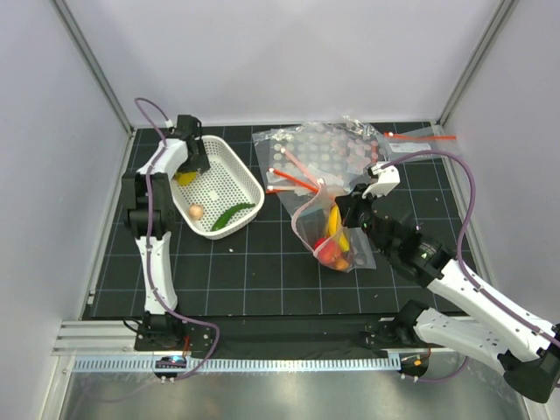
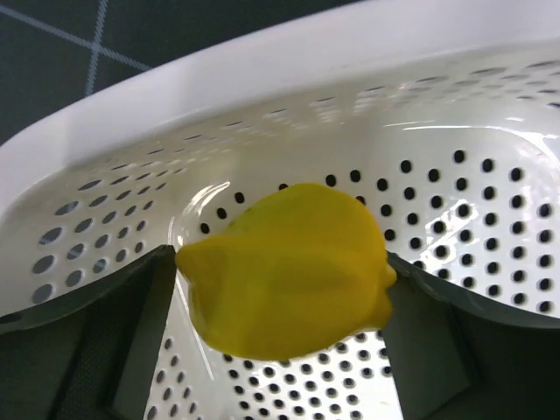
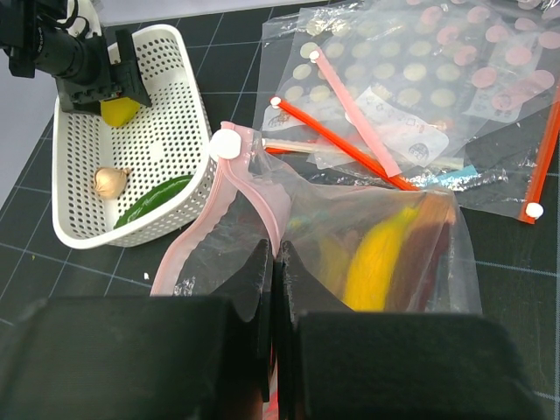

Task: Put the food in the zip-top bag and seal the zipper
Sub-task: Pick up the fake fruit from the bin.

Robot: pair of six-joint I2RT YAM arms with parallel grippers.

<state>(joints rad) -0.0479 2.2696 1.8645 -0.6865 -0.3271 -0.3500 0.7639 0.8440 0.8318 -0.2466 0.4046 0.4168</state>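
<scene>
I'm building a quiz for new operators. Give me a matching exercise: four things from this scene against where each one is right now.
Things:
1. yellow round piece
2. banana
3. beige onion
4. zip-top bag

Places:
A. loose on the floor of the basket
B. pinched at its mouth by the right pincer
C. between the open jaws of the left pincer
D. inside the clear bag

Pairs: 1-C, 2-D, 3-A, 4-B
</scene>
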